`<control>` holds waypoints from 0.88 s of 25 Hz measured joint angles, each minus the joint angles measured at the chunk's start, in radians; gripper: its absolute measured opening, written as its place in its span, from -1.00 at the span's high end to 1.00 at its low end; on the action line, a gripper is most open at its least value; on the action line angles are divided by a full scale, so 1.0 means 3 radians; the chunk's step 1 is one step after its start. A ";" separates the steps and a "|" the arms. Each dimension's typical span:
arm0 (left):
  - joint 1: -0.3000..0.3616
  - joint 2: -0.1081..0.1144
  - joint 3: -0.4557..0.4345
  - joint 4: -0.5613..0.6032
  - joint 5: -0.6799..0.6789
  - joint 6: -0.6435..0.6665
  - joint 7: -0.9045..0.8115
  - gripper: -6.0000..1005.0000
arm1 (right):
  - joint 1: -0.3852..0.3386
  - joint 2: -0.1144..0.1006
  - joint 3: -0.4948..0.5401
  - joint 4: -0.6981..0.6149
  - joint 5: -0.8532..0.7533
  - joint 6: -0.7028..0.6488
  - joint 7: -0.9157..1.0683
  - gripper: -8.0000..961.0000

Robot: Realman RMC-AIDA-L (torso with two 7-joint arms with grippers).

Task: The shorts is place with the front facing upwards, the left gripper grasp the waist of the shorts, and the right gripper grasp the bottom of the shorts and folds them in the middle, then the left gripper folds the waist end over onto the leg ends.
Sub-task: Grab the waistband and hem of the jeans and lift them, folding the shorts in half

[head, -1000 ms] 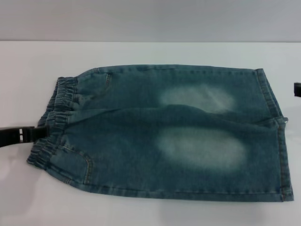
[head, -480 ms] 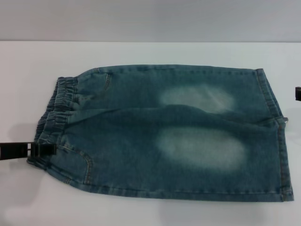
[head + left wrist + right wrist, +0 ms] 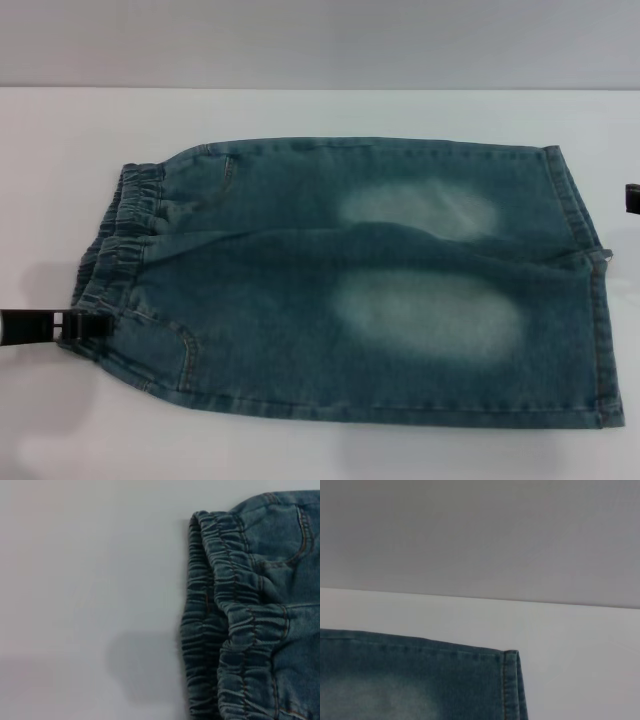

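The blue-green denim shorts (image 3: 350,290) lie flat on the white table, front up, with two pale thigh patches showing. Their gathered waist (image 3: 115,255) points left, and the straight leg hems (image 3: 585,290) lie on the right. My left gripper (image 3: 88,326) reaches in low from the left edge, its black tip at the near corner of the waistband. The left wrist view shows the ruffled waistband (image 3: 225,620) from above. At the right edge only a black sliver of my right gripper (image 3: 632,198) shows, just beyond the far hem. The far hem corner (image 3: 510,680) appears in the right wrist view.
The white table (image 3: 300,110) runs back to a grey wall (image 3: 320,40). Bare tabletop surrounds the shorts to the left, behind and along the near edge.
My left gripper has slid along the waistband toward the near corner and now overlaps its edge. The right gripper's sliver has barely moved. The shorts have not moved.
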 joint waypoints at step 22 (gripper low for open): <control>-0.0148 0.0004 0.0070 0.0060 -0.0031 -0.0151 -0.0018 -0.37 | -0.0021 -0.0010 -0.0005 0.0058 -0.0002 0.0024 -0.0005 -0.56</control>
